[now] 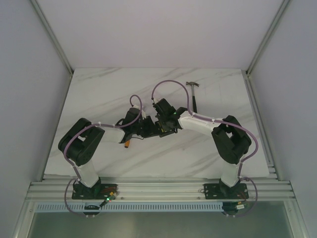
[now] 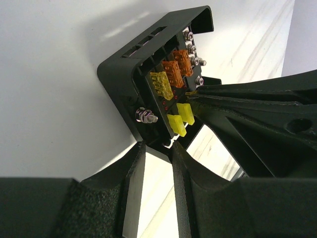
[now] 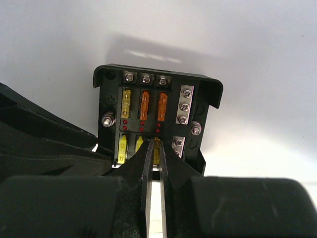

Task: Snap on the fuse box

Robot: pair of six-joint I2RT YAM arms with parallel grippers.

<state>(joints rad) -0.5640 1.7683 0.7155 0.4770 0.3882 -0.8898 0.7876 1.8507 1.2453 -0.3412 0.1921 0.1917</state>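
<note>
Fuse box: lying flat at the middle of the white marbled tabletop, between both hands, open face showing rows of yellow and orange fuses. Left hand: nearly shut, pinching the box's lower edge. Right hand: nearly pressed together, nipping a yellow fuse in the lower row. Lying well apart behind: hammer. Lying just beside the left hand: small orange piece.
</note>
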